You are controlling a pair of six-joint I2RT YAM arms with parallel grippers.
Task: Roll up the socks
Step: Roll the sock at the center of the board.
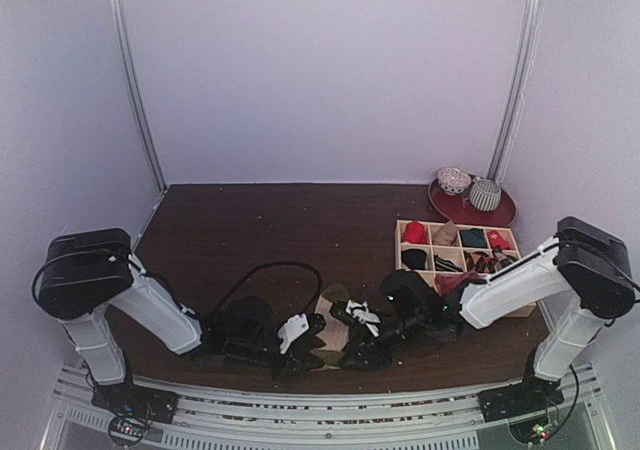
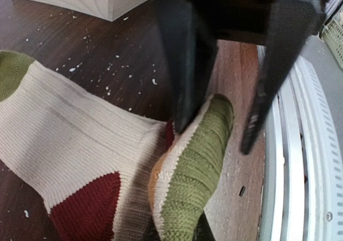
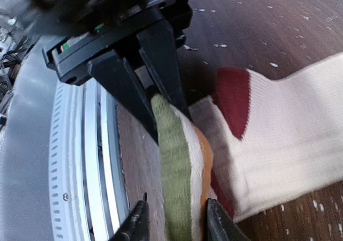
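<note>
A cream sock (image 2: 80,128) with a red heel lies flat on the dark table near its front edge, small between the two arms in the top view (image 1: 332,322). Its green cuff (image 2: 198,166), edged white and orange, is folded up into a ridge (image 3: 174,160). My left gripper (image 3: 167,124) is shut on the far end of that ridge. In its own view, the gripper (image 2: 177,235) is mostly hidden under the cuff. My right gripper (image 3: 177,219) is open, one finger on each side of the cuff with gaps showing. From the left wrist it (image 2: 215,139) stands wide apart.
A wooden divided box (image 1: 455,222) at the right holds rolled bundles, one red (image 1: 414,232) and one teal (image 1: 473,238). Behind it a red plate (image 1: 470,212) carries two patterned balls (image 1: 453,180). A metal rail (image 3: 91,160) runs right beside the cuff.
</note>
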